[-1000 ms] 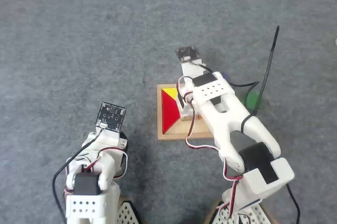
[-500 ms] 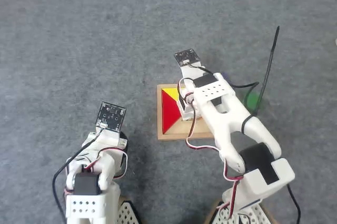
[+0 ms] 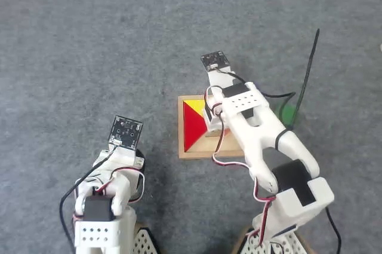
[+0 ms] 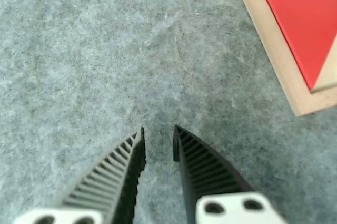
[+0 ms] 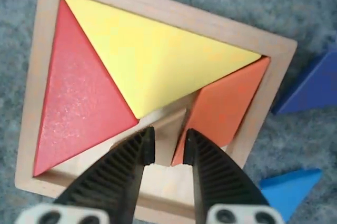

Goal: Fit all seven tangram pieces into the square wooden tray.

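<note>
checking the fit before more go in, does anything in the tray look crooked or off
Nothing stands out. The red triangle, yellow triangle and orange piece lie flat inside the wooden tray; two blue pieces wait outside it.

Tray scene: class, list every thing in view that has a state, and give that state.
Tray: partly filled.
Red triangle: in tray.
Yellow triangle: in tray.
Orange piece: in tray.
Blue pieces: outside tray.
Left tool: slightly open, empty.
Right tool: slightly open, over tray.
</note>
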You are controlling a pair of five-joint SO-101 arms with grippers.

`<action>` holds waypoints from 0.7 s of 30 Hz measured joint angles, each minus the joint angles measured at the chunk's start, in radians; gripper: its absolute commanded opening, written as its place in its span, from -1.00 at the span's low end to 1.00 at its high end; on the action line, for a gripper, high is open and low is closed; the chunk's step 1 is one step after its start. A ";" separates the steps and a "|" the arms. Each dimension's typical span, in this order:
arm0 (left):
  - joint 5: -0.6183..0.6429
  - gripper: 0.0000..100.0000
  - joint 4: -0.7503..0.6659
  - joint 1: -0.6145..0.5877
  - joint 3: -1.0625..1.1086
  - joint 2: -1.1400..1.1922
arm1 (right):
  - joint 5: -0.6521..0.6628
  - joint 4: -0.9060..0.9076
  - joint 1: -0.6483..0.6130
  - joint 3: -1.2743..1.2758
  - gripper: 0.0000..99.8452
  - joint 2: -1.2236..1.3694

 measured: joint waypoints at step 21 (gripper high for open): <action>0.000 -0.83 0.000 0.000 0.000 0.000 | 0.052 -0.157 -0.078 0.221 -0.81 -0.158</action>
